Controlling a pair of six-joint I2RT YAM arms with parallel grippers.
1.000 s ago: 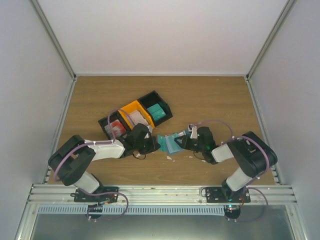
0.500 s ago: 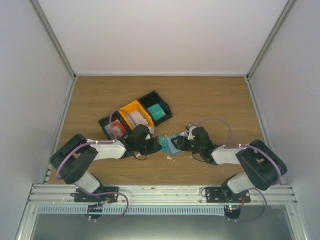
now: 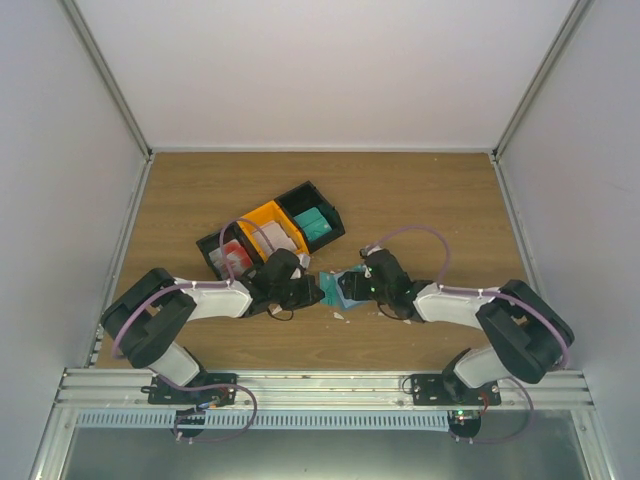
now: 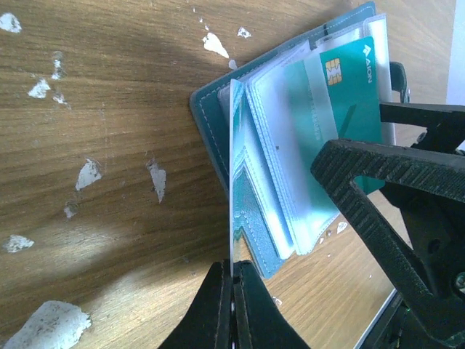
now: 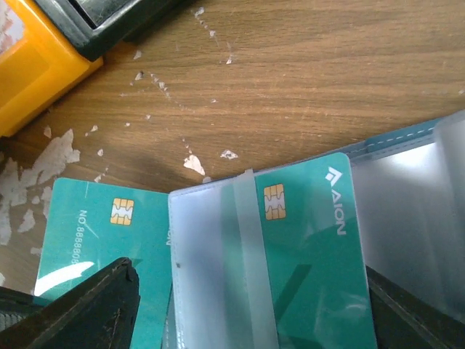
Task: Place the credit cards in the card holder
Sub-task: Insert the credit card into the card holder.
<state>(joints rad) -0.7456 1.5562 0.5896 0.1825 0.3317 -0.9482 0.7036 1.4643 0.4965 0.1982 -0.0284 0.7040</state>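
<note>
The blue-teal card holder [image 3: 338, 288] lies open on the table between my two grippers. A teal chip card [image 5: 312, 247] marked AION sits partly inside a clear sleeve [image 5: 207, 276], its top edge sticking out. A second teal chip card [image 5: 94, 240] shows to its left. My right gripper [image 5: 247, 291] is open, one finger on each side of the sleeved card, touching nothing. My left gripper [image 4: 234, 269] is shut on the second teal chip card, seen edge-on. Red and white credit cards [image 3: 234, 258] lie in a black bin.
Three joined bins stand behind the left gripper: a black one [image 3: 215, 250], a yellow one [image 3: 268, 226] and a black one [image 3: 330, 215] with a teal stack. Small white scraps [image 4: 89, 173] dot the wood around the holder.
My right gripper has opened over the holder, letting go of what it held. The left gripper has stayed shut in place.
</note>
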